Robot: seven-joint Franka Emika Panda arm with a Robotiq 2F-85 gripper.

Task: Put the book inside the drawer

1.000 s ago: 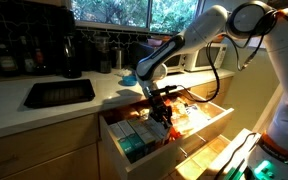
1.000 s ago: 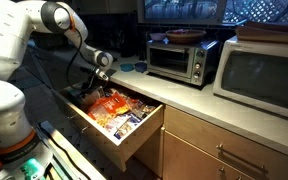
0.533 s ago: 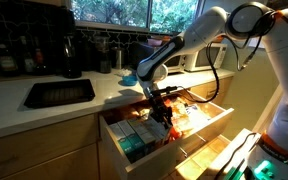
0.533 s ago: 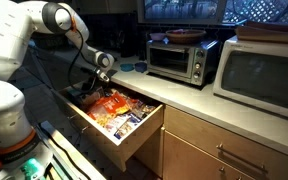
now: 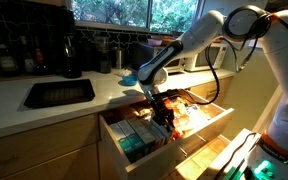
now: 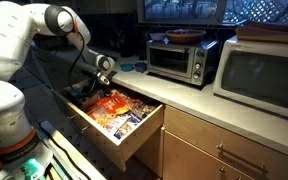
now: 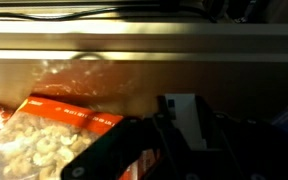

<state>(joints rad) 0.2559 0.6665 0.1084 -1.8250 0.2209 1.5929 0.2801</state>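
Observation:
The drawer (image 5: 191,146) stands pulled out under the counter, also seen in an exterior view (image 6: 142,137), with orange packets (image 6: 111,104) and green packets (image 5: 134,141) inside. My gripper (image 5: 163,113) reaches down into it, just above the packets, as an exterior view (image 6: 97,90) also shows. In the wrist view my jaws (image 7: 185,122) sit on either side of a thin pale upright slab that looks like the book (image 7: 183,113) seen edge-on. Its blue cover does not show. An orange packet (image 7: 56,138) lies to its left.
A light-blue flat thing (image 5: 129,77) lies on the counter behind the arm. A toaster oven (image 6: 180,58) and a microwave (image 6: 265,77) stand on the counter. A black tray lies on the countertop. The drawer's front wall (image 7: 134,70) is close ahead.

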